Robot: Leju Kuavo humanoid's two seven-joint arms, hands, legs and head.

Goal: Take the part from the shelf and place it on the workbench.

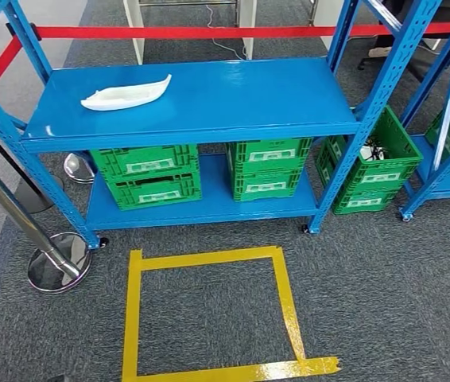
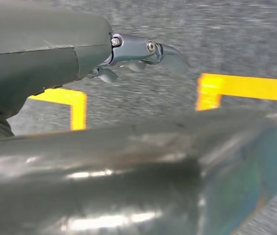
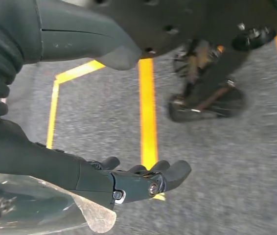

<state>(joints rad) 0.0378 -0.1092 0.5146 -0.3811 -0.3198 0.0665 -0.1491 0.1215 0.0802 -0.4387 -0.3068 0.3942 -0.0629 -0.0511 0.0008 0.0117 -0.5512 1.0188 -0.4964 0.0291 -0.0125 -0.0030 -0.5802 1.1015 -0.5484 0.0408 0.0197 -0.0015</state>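
Note:
A white, long, boat-shaped part (image 1: 126,95) lies on the top board of the blue shelf (image 1: 211,99), towards its left end. In the left wrist view my left hand (image 2: 137,54) hangs over grey carpet, its fingers stretched out with nothing in them. In the right wrist view my right hand (image 3: 137,178) also hangs above the carpet and yellow tape, fingers stretched out and empty. Both hands are far from the part.
Green crates (image 1: 148,175) (image 1: 267,167) stand on the shelf's lower board, another green crate (image 1: 370,163) beside it on the right. A yellow tape square (image 1: 211,314) marks the carpet in front. A red barrier belt (image 1: 180,33) and chrome posts (image 1: 57,263) stand left.

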